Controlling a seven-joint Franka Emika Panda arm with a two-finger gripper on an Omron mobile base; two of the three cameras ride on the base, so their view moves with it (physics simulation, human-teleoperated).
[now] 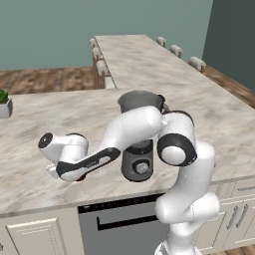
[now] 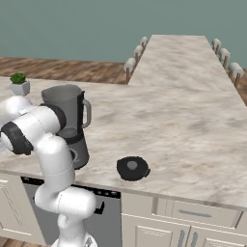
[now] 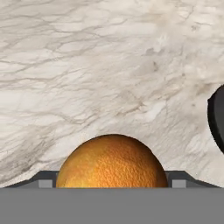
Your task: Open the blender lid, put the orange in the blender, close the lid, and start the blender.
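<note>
The orange (image 3: pixel 111 162) sits between my gripper's (image 3: pixel 110 183) two fingertips (image 3: pixel 44 181), which press against its sides just above the marble counter (image 3: pixel 109 65). My arm reaches low to the left of the blender (image 1: pixel 137 158), with the gripper (image 1: pixel 74 176) down at the counter surface. The blender (image 2: pixel 72 125) stands near the front edge with its smoky jar open at the top. The blender lid (image 2: pixel 132 168), a dark disc with a small knob, lies flat on the counter to the blender's right.
A potted plant (image 1: pixel 4 102) stands at the counter's far left (image 2: pixel 19 83). A dark rounded shape (image 3: pixel 217 118) cuts into the hand view's right border. Stools (image 2: pixel 130 65) line the long counter arm at the back. A dishwasher front (image 1: pixel 119 224) is below the edge.
</note>
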